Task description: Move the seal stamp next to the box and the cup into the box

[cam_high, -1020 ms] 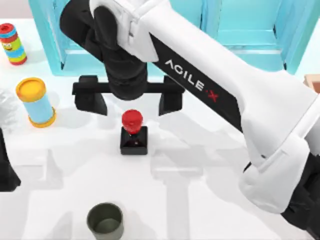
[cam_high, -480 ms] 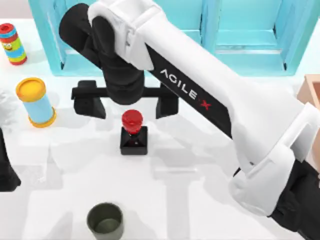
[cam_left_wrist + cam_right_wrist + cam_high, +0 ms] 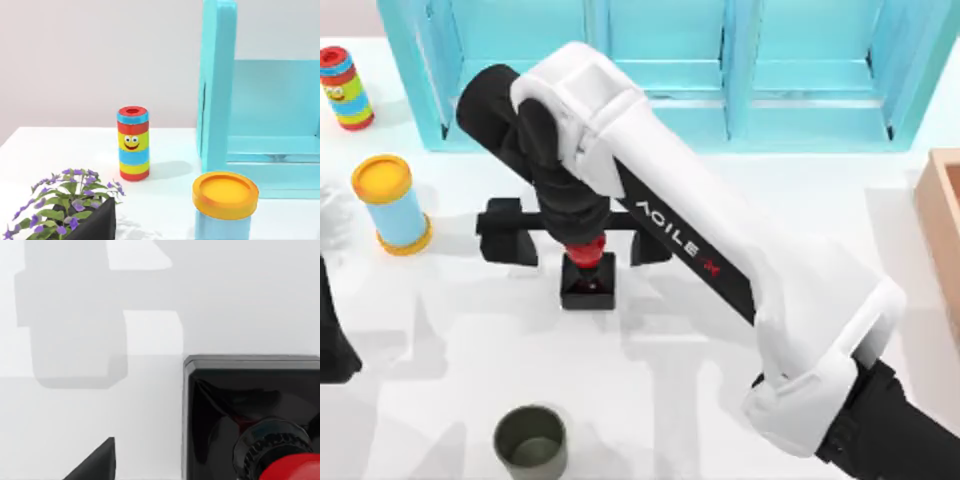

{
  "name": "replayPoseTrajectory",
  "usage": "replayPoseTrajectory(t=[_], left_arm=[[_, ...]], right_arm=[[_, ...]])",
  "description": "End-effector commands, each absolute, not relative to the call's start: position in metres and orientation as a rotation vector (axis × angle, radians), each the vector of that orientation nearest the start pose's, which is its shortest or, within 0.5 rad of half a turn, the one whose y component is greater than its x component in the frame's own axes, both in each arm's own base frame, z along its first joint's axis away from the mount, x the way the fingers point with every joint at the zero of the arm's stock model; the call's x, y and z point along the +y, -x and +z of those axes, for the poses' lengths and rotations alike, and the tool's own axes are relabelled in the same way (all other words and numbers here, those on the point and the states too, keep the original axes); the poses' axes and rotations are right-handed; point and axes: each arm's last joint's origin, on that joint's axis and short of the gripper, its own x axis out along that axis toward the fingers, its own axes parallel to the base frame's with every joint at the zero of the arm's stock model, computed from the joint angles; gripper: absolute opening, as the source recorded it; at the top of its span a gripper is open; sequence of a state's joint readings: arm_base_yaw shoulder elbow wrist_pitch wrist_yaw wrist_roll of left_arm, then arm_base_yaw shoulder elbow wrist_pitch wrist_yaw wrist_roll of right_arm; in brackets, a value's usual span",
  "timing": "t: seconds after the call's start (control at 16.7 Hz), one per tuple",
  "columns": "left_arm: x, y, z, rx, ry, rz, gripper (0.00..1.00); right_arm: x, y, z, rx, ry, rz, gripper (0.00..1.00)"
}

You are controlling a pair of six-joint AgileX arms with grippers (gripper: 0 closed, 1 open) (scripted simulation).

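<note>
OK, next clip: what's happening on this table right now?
The right gripper is over the seal stamp, a black cube base with a red knob, its open fingers spread to either side of the knob, not gripping. The dark olive-green cup sits untouched at the table's near edge; the tan wooden box is at the right edge. The left arm is parked at the left.

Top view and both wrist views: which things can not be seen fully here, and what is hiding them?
- Seal stamp: the right arm covers most of its red knob in the top view; the frame edge cuts the knob in the right wrist view.
- Right gripper: the wrist above hides its middle in the top view.
- Box: cut off by the top view's right edge.
- Cup: its base is cut by the bottom edge.
</note>
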State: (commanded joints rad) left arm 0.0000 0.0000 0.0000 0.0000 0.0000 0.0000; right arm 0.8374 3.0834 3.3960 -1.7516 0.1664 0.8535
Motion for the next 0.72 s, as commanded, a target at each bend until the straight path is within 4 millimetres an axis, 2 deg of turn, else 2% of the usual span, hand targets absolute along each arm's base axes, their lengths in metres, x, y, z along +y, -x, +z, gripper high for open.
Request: replayPoseTrajectory(t=[0.3, 0.72], left_arm=[[-0.0012, -0.1057, 0.1600, 0.000, 0.000, 0.000, 1.00], [-0.0012, -0.1057, 0.1600, 0.000, 0.000, 0.000, 1.00]], right_arm=[[0.3857, -0.3443, 0.1477, 1.371, -0.007, -0.009, 1.00], [0.3857, -0.3443, 0.1477, 1.371, -0.007, -0.009, 0.47]])
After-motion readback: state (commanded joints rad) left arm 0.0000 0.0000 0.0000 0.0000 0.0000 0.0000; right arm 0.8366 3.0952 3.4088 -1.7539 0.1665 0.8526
